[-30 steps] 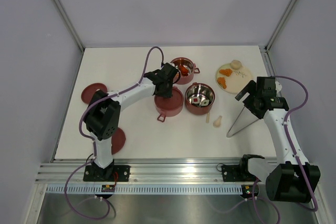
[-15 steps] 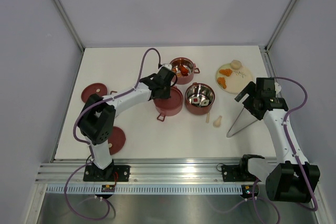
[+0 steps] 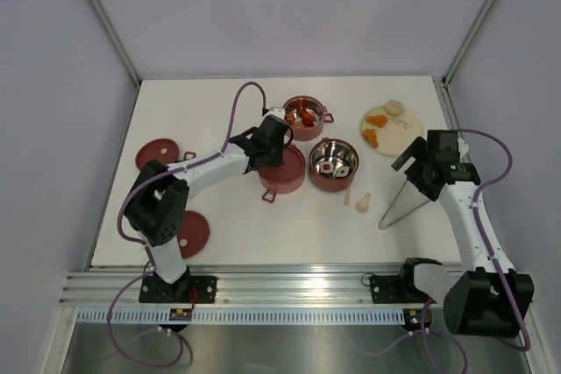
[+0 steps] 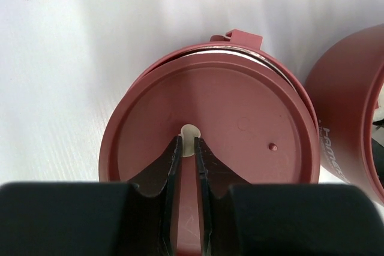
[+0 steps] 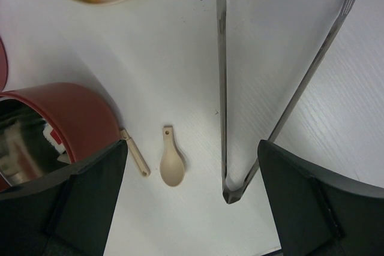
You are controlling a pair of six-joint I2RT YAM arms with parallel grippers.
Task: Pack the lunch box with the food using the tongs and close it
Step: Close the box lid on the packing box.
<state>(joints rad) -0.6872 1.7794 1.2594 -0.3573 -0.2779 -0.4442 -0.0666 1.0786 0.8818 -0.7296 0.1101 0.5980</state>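
The lunch box stands as three dark-red bowls. The near-left bowl (image 3: 282,170) wears a dark-red lid (image 4: 240,118), and my left gripper (image 4: 188,139) is shut on the small cream knob (image 4: 190,130) at its centre. The back bowl (image 3: 304,114) holds orange food; the middle bowl (image 3: 334,164) holds white and dark pieces. Silver tongs (image 3: 403,201) lie flat on the table, their hinge towards the near edge. My right gripper (image 5: 192,148) hovers wide open above the tongs (image 5: 222,88), touching nothing. Orange food (image 3: 377,119) and a beige piece (image 3: 394,108) remain on the cream plate (image 3: 405,136).
Two loose dark-red lids lie at the left, one (image 3: 156,153) farther back and one (image 3: 195,232) by the left arm's base. A small beige spoon (image 5: 171,166) and a short beige stick (image 5: 137,155) lie between the middle bowl and the tongs.
My left gripper has come down onto the lidded bowl and its jaws have narrowed round the knob. The right arm and the tongs have not moved.
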